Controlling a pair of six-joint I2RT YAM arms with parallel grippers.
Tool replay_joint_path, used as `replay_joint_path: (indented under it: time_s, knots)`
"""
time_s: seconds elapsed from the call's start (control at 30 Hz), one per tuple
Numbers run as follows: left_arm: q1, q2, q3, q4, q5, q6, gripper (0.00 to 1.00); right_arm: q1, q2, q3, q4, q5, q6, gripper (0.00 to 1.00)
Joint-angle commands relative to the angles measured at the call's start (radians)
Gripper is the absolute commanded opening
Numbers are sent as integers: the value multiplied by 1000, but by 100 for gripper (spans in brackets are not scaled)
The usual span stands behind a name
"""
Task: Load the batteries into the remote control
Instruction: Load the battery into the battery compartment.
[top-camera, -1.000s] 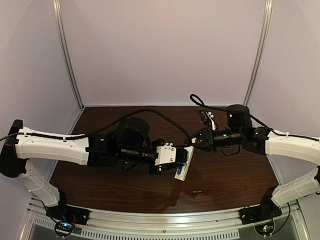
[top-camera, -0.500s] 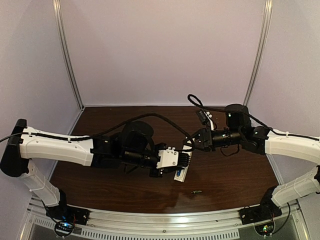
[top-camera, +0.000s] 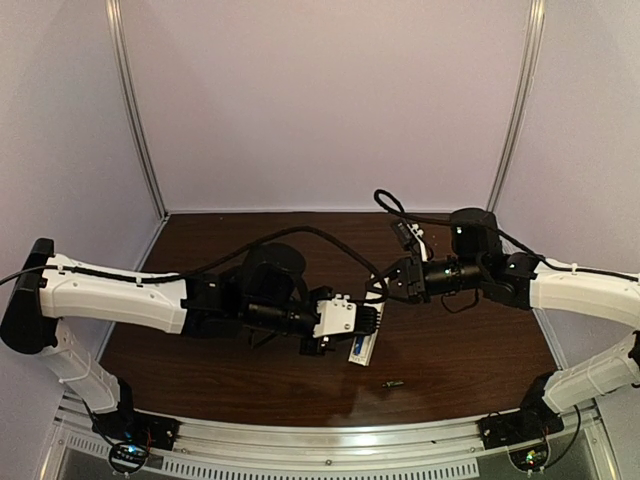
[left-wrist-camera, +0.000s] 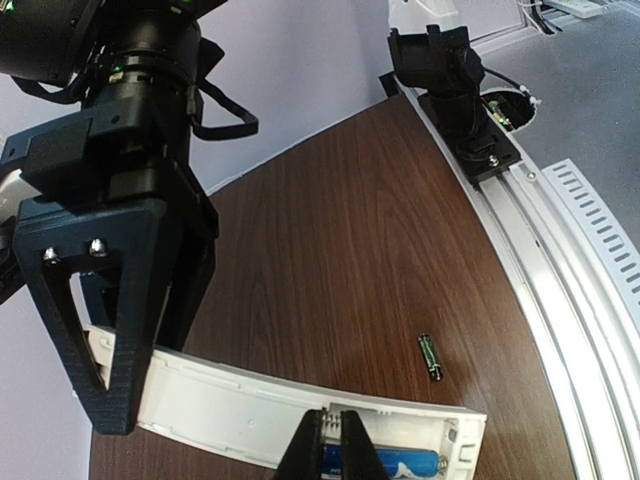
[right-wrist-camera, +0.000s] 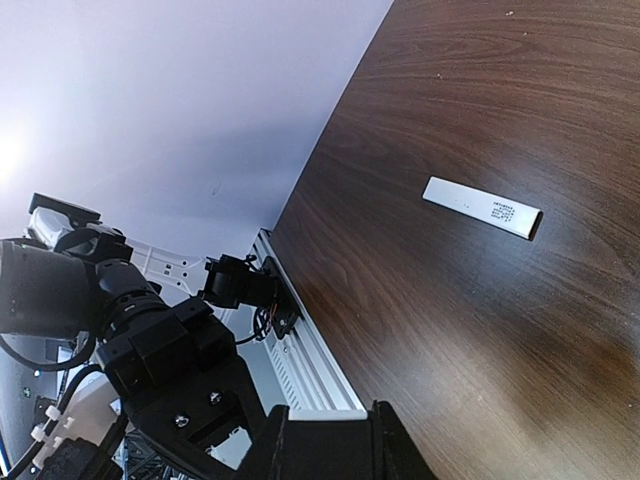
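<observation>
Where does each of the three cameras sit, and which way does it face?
Top external: high behind the arms, facing down at table; both arms show.
Left wrist: faces past left gripper onto remote control, held by right gripper.
Right wrist: faces over own fingers toward cover strip.
Shared: loose battery, top and left wrist.

The overhead view comes to me dim and soft. Light falls evenly on the pale walls (top-camera: 320, 100), but the dark table (top-camera: 460, 350) swallows the black arm parts, and the loose battery (top-camera: 392, 383) is a mere speck. The rail (top-camera: 330, 440) catches a bright sheen. My left wrist view is brighter and crisp: the remote (left-wrist-camera: 250, 420) reads clean white, and the rail bows with lens distortion. In the right wrist view, a glow washes out the wall's left edge, and the near fingers (right-wrist-camera: 395, 450) are dark and blurred.
</observation>
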Motion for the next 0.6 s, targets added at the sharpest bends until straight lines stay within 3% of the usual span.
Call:
replay_joint_path:
  time_s: [0.0,0.57]
  knots:
    - [-2,-1,-48,5,10,8,6,9,-30,40,113,-72,46,0]
    - [-2,-8,-90,-57,-8,61,2,8,-63,39,194,-127,110,0]
